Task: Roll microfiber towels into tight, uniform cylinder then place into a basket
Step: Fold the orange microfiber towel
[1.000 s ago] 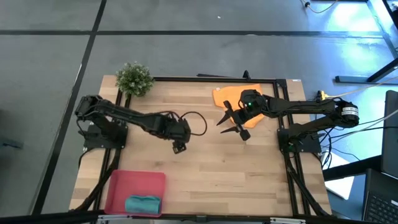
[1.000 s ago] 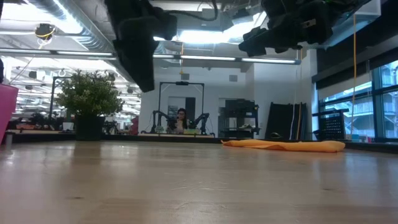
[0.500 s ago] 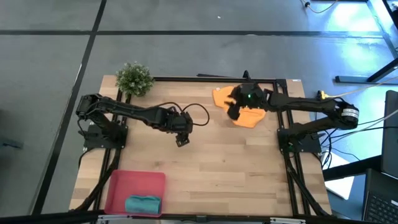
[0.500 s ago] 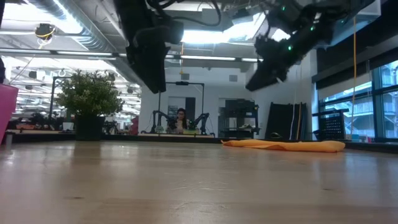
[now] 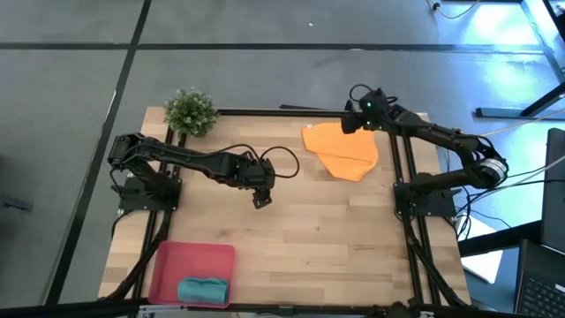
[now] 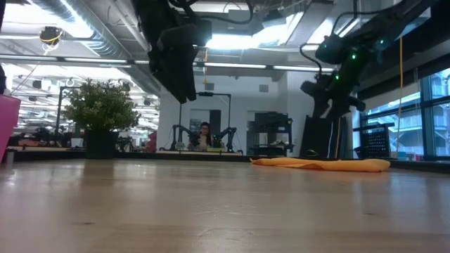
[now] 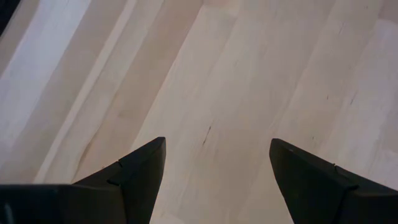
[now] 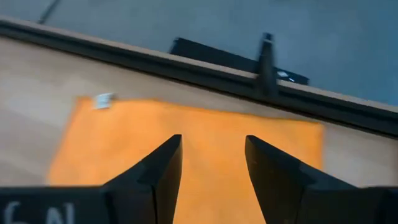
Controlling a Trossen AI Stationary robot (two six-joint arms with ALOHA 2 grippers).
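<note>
— Over the far right corner of the table [image 5: 291, 230], what is seen?
— The right gripper [image 8: 210, 163] is held above the far edge of the orange towel [image 5: 342, 150], its fingers parted and nothing gripped. That towel is spread flat on the wood.
— And the left gripper [image 5: 259, 198]?
— It is hung over bare boards mid-table, fingers apart and empty.
— Where is the teal towel [image 5: 203, 289] found?
— Rolled, it is laid inside the basket [image 5: 177, 262] at the near left corner.

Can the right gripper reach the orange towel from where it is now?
Probably yes. The right gripper hangs open above the far edge of the orange towel, which lies flat with nothing on it. The left gripper is well off to the side, over bare table.
</note>
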